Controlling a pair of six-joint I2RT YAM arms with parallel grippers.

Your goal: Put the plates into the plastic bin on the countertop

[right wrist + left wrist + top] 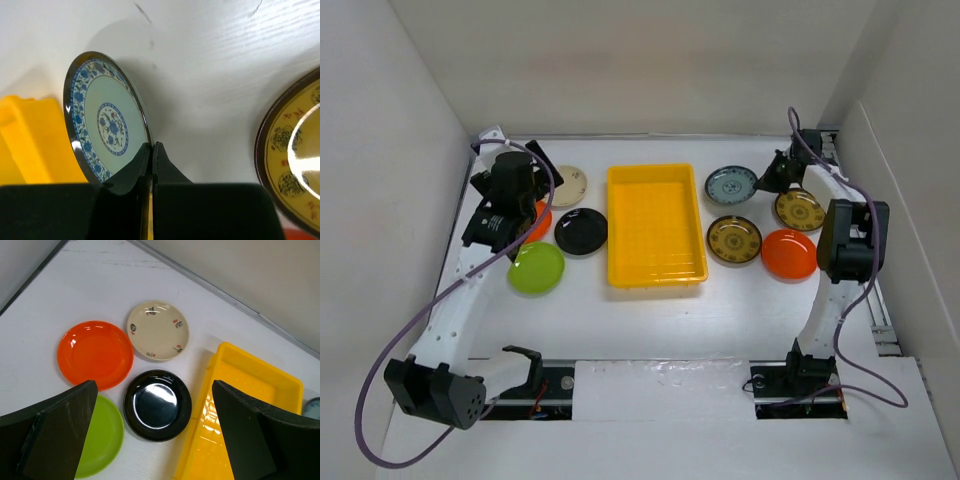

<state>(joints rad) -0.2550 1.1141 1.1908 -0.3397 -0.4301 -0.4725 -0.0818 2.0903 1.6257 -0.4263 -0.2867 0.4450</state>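
The yellow plastic bin stands mid-countertop with a bare floor. Left of it lie the beige plate, an orange plate, the black plate and the lime green plate. My left gripper hangs open above them, its jaws spanning the black plate in the left wrist view. Right of the bin lie two gold-patterned plates and an orange plate. My right gripper is shut on the rim of the teal-patterned plate, at its right edge.
White walls close in the countertop on the left, back and right. A metal rail runs along the right edge. Purple cables loop from both arms. The arm bases sit at the near edge.
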